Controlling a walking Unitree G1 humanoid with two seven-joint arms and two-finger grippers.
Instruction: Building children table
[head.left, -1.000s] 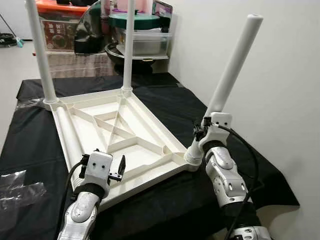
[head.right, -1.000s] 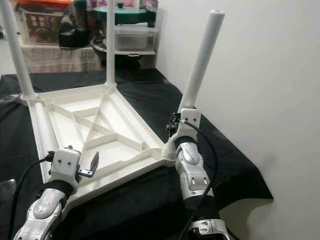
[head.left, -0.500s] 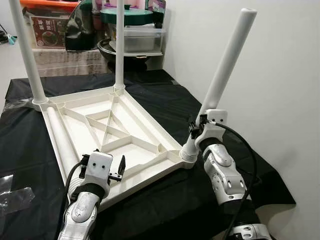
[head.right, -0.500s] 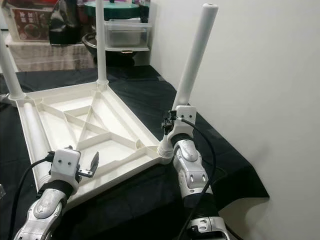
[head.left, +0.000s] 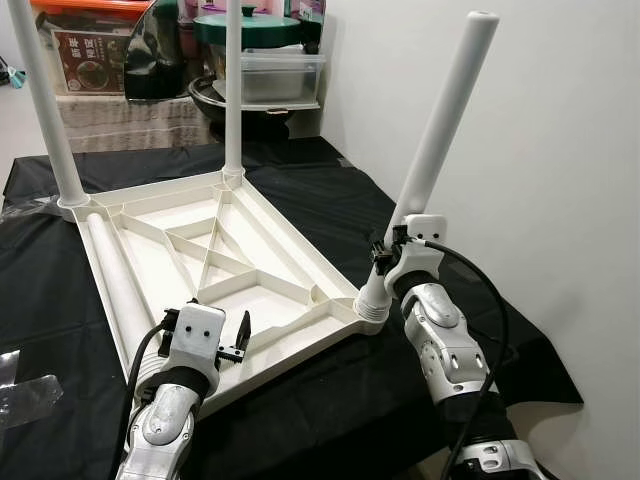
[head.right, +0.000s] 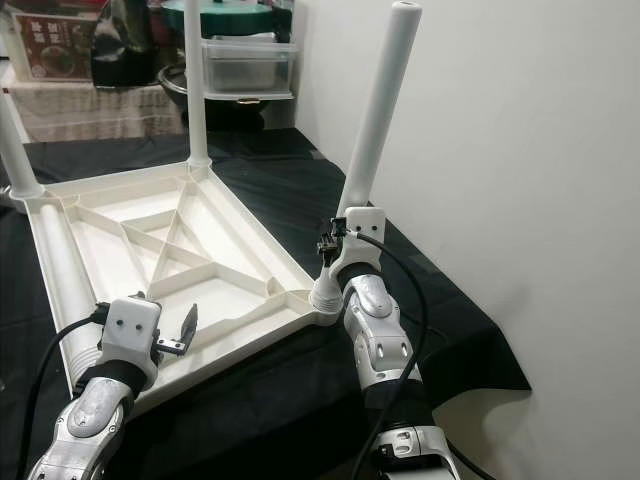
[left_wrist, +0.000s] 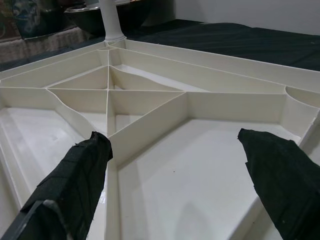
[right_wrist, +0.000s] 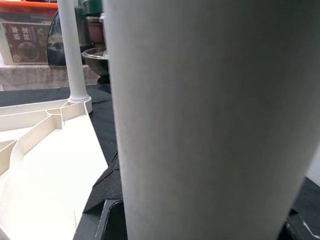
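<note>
A white plastic tabletop (head.left: 300, 240) lies upside down on black cloth, ribs facing up. Two white legs (head.left: 45, 110) (head.left: 233, 90) stand upright in its far corners. A third leg (head.left: 440, 140) leans outward from the near right corner socket (head.left: 372, 305). My right gripper (head.left: 385, 262) is shut on this leg just above its base, and the leg (right_wrist: 200, 115) looms close in the right wrist view. A fourth leg (head.left: 115, 285) lies along the tabletop's left side. Over the near edge my left gripper (left_wrist: 175, 140) hovers open above the ribs, holding nothing.
The black-covered table (head.left: 330, 200) ends close to a white wall (head.left: 560, 150) on the right. Shelves with a clear bin (head.left: 270, 70), pots and boxes stand behind. Crumpled clear plastic (head.left: 20, 385) lies at the near left.
The whole view has slid left, so the camera has moved. My right gripper stays shut on the leaning leg, which looks slightly steeper. The left gripper is unchanged.
</note>
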